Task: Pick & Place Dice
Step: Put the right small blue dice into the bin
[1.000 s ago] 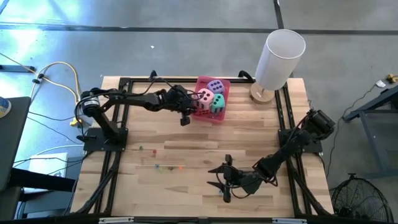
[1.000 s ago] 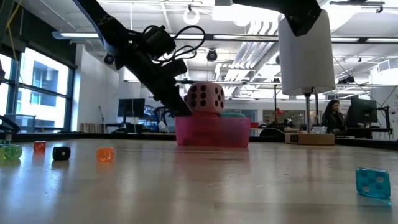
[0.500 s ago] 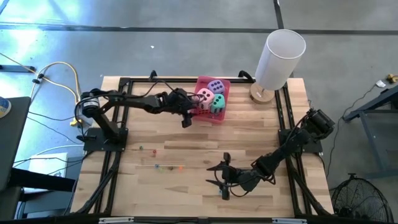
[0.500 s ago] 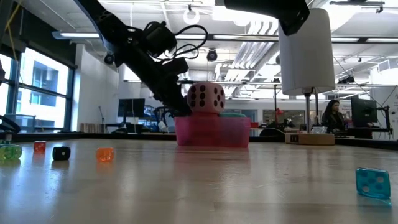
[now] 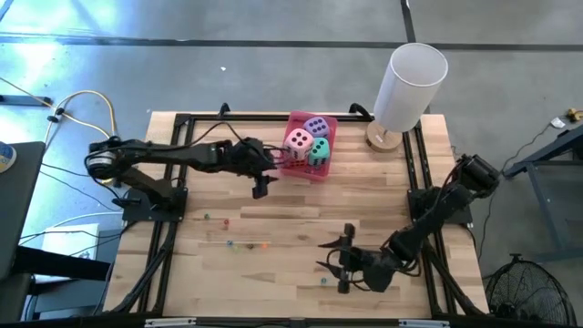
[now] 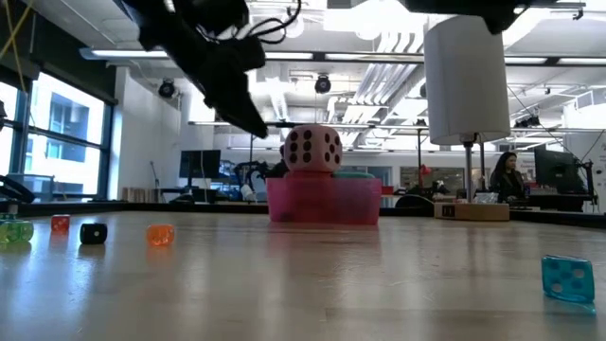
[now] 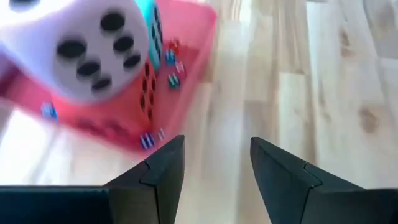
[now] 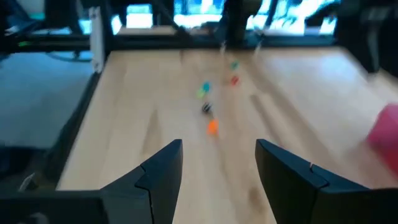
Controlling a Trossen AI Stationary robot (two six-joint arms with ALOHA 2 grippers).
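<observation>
A pink translucent tray [image 5: 326, 173] at the table's far middle holds the dice. The pink die [image 5: 298, 140] sits highest, above the rim, on the others. The purple die [image 5: 317, 127] and the teal die [image 5: 320, 151] lie beside it. A red die [image 7: 148, 93] shows below the pink die [image 7: 81, 43]. My left gripper [image 5: 260, 187] hangs open just left of and nearer than the tray, raised off the table, with nothing between its fingers [image 7: 214, 146]. My right gripper [image 5: 339, 264] stands open near the front edge, empty.
A tall white cylinder on a wooden base [image 5: 410, 87] stands at the far right corner. Tiny coloured dice [image 5: 244, 244] lie on the near left part of the table, one blue die [image 6: 568, 279] apart from them. Black rails [image 5: 164, 237] run along the table's sides.
My left gripper has drawn back from the pink die and the tray toward the table's left and near edges, and it has risen. The pink die stays on top of the others. My right gripper has shifted a little toward the table's right edge.
</observation>
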